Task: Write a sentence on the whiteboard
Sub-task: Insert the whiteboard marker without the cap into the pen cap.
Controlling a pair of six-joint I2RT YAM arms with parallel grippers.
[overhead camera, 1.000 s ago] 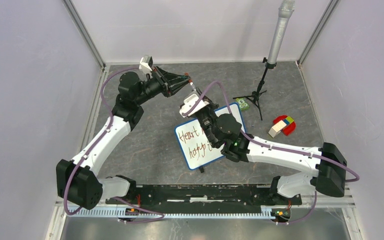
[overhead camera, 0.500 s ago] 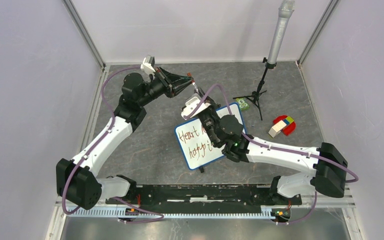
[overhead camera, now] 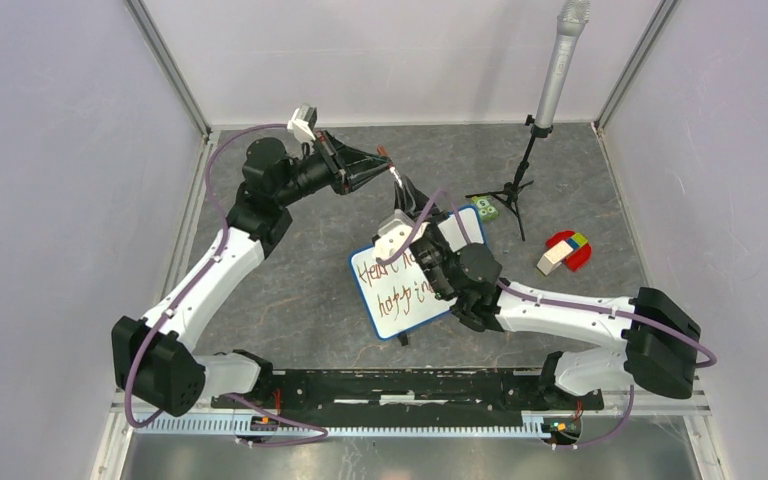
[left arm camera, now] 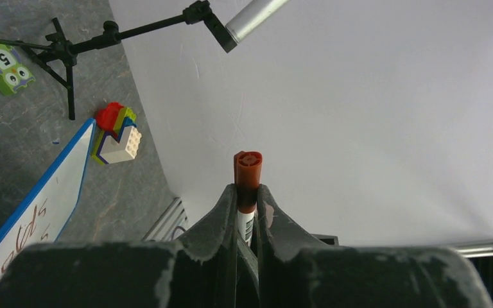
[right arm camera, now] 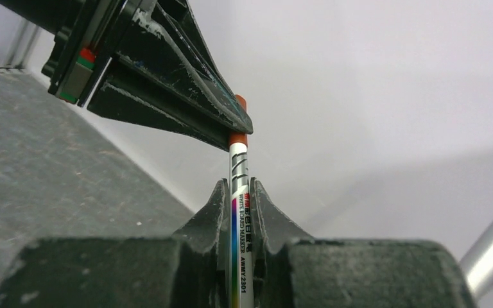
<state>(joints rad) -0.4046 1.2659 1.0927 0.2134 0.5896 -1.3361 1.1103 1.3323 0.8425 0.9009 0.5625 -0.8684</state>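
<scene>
Bright, even overhead light; shadows faint & soft. Top view sharp. Wrist cams: near foreground slightly blurred, wall [left arm camera: 372, 115] washed near-white.

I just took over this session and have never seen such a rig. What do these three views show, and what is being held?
Two white robot arms, each ending in a two-finger gripper, are bolted at the near edge of the table. The overhead view looks down from behind them. The other two come from a camera on each wrist, looking along its own fingers. On it sit a blue-framed whiteboard with reddish handwriting, a microphone on a stand, toy blocks and a green numbered tile. Above the table, the right gripper is shut on a marker barrel and the left gripper on its orange-brown cap. Whether the cap is fully seated, I cannot tell.
</scene>
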